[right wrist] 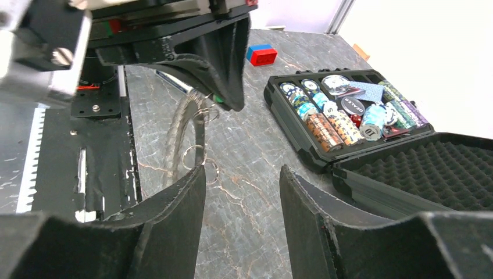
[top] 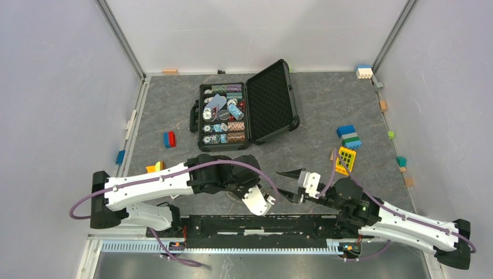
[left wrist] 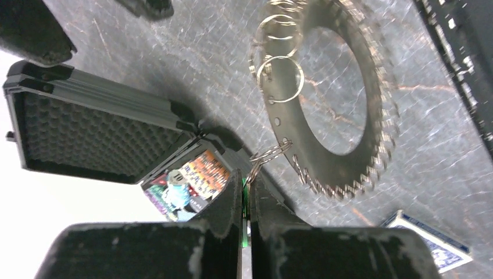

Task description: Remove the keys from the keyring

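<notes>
Since the left gripper (left wrist: 245, 183) is pinched tight on the green tag (left wrist: 246, 204), the keyring (left wrist: 268, 99) dangles from it by a small split ring (left wrist: 267, 154), over the table (left wrist: 174, 58) between the two arms, near the front rail; whether its lower edge touches the table, cannot tell; right gripper (right wrist: 241, 174) has jaws apart, nothing between them, just beside the hoop.

Handling, judged: hoop is thin stiff metal, light, slick, likely to swing and twist on the one pinch point; small rings are thin, hard, loose, will probably slide and rattle; best hold is on a bare stretch of hoop to steady it.

Counts: one hoop; small split rings too many to count, lining the hoop's edge; one green tag; one black case (right wrist: 302, 145), open, well apart.
</notes>
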